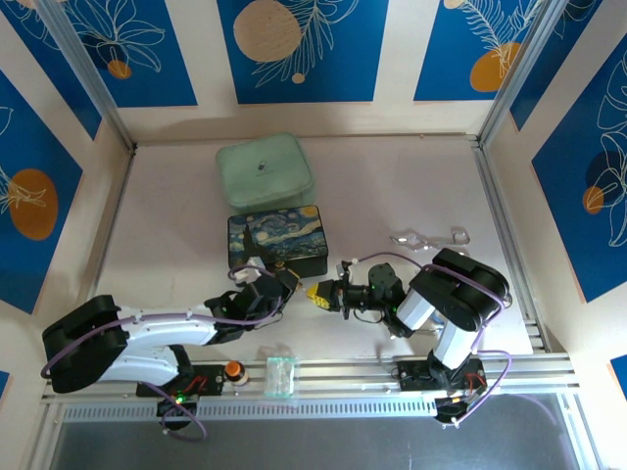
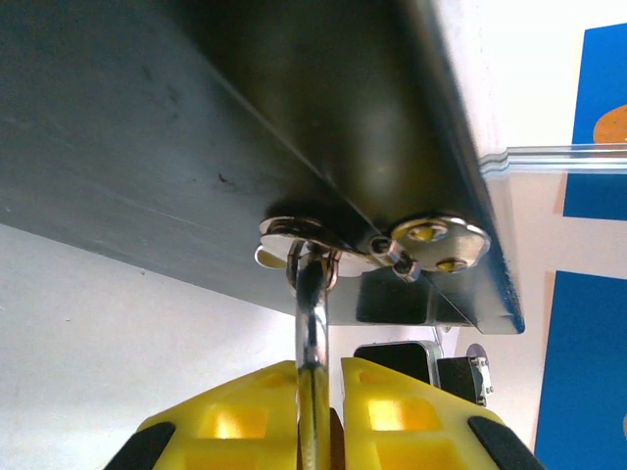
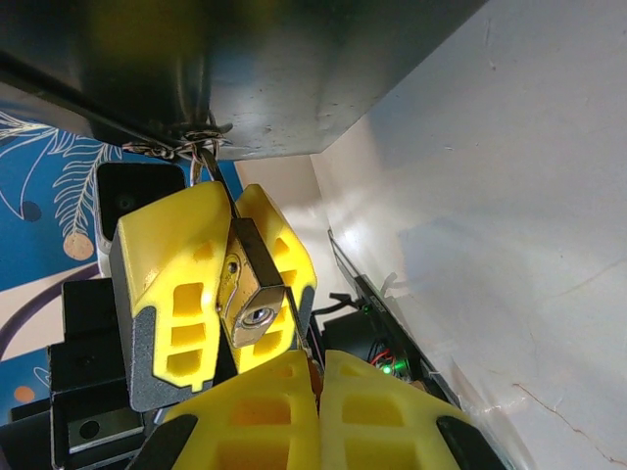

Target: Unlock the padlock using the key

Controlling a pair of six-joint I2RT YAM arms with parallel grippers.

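The brass padlock (image 3: pixel 247 286) hangs by its silver shackle (image 2: pixel 312 323) from the metal latch (image 2: pixel 431 240) on the front of the painted box (image 1: pixel 277 240). My left gripper (image 2: pixel 318 411) is shut on the padlock; in the right wrist view its yellow fingers (image 3: pixel 171 284) clamp the brass body, with the keyhole end facing the camera. My right gripper (image 3: pixel 318 367) is shut just below the keyhole. A thin metal sliver, the key (image 3: pixel 306 345) seen edge-on, pokes out between its fingertips. In the top view the left gripper (image 1: pixel 284 286) and right gripper (image 1: pixel 318 294) meet tip to tip at the box's front.
A pale green lidded container (image 1: pixel 265 171) stands behind the painted box. Clear plastic pieces (image 1: pixel 431 238) lie at the right rear. A small clear box (image 1: pixel 281 374) and an orange knob (image 1: pixel 234 370) sit on the front rail.
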